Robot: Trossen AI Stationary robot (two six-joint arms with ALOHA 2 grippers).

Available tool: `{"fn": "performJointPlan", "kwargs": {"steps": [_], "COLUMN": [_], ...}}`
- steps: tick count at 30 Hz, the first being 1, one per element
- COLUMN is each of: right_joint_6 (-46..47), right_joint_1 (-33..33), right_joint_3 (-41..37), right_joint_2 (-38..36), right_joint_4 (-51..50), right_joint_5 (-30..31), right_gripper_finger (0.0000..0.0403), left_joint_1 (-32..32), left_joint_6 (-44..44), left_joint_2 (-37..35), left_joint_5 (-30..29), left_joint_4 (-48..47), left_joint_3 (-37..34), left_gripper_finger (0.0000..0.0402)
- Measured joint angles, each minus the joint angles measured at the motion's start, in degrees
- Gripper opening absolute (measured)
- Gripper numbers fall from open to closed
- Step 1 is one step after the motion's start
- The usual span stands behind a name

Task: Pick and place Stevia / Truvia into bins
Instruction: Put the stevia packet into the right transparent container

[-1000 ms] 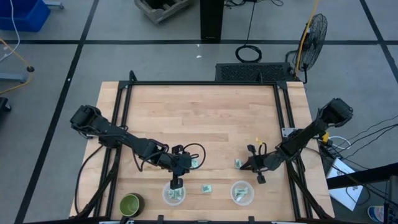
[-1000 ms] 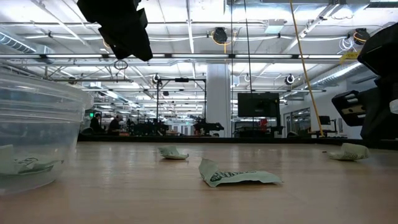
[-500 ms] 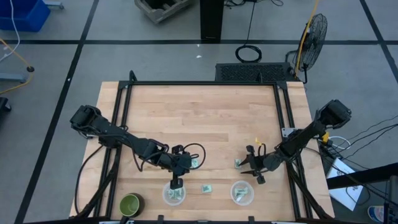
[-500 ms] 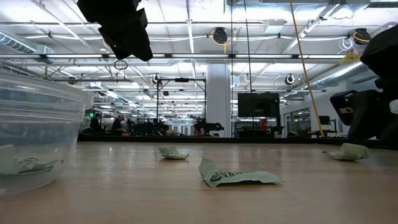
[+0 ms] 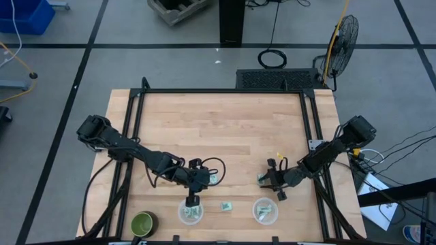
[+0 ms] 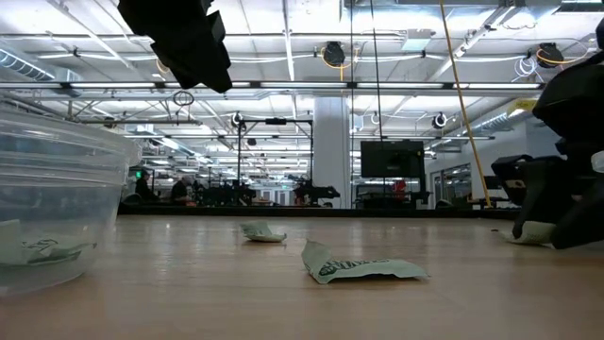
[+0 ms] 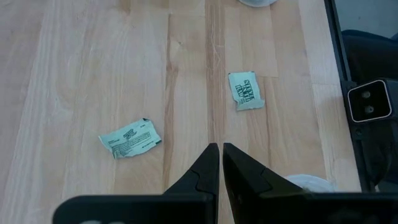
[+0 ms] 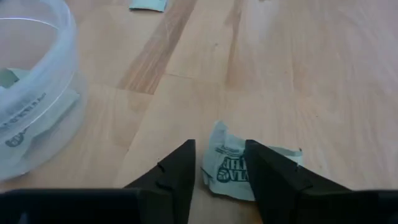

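Bright, even overhead light, soft shadows; the low view's nearest cup [image 6: 57,203] looks perhaps slightly blurred.

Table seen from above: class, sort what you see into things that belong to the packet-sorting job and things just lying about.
Job:
- packet between the right gripper fingers
- loose packets
- two white bins
- left gripper, shut

Lying about:
- green cup
- fan on the floor
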Motion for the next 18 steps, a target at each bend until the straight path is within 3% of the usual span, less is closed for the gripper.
{"fn": "performJointPlan", "kwargs": {"steps": [10,18], "right_joint_6": [-0.53,-3.5], "right_joint_1": [-0.02,0.54], "right_joint_3": [0.0,-0.04], "right_joint_2": [-1.41,-7.67], "right_joint_4": [0.31,7.12], "right_joint_5": [-0.05,-1.33], "right_gripper_finger": [0.001,0.0002], "left_joint_1": [-0.02,-0.01], "left_joint_6": [1.75,1.72], "left_joint_2": [0.0,0.0], "left_joint_5": [0.0,0.0], "left_joint_4": [-0.02,-0.04], "left_joint_3": [0.0,0.0], "left_gripper_finger": [0.0026,0.0026]}}
